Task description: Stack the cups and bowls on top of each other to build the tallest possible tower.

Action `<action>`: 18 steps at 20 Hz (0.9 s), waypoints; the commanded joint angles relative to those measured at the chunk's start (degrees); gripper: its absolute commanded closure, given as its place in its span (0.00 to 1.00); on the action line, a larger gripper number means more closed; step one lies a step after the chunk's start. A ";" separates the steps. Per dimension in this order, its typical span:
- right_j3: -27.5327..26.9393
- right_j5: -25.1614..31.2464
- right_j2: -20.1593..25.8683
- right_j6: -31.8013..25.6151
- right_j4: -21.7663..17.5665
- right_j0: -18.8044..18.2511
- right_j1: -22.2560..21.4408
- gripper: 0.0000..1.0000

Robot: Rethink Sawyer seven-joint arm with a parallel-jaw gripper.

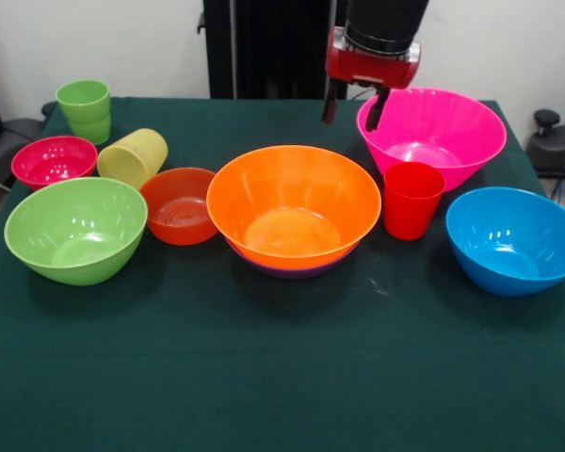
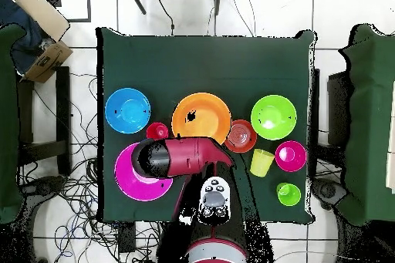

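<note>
- The gripper [image 1: 353, 109] hangs empty over the near-left rim of the pink bowl [image 1: 438, 132], its two dark fingers [image 1: 330, 104] spread apart with nothing between them.
- The pink bowl stands alone toward the far right corner of the green table [image 1: 282, 377].
- The orange bowl [image 1: 294, 205] sits at the middle of the table, nested in a purple bowl [image 1: 297, 270] whose rim only just shows beneath it.
- The red cup [image 1: 412, 199] stands upright between the orange and blue bowls, just in front of the pink one.
- The blue bowl [image 1: 514, 239] rests by the right edge.
- The lime-green bowl [image 1: 75, 229] sits near the left edge, the small red-orange bowl [image 1: 179, 205] between it and the orange bowl.
- The pale yellow cup [image 1: 133, 157] lies tipped on its side beside the small magenta bowl [image 1: 54, 160].
- The green cup [image 1: 85, 109] stands upright at the far left corner.
</note>
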 commanded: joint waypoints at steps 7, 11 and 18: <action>4.10 -11.16 3.77 7.86 0.76 -2.80 6.76 0.00; 4.60 -12.00 3.84 6.37 -0.06 -4.05 7.23 0.00; 3.62 -14.29 3.56 6.20 -0.93 -4.02 9.67 0.00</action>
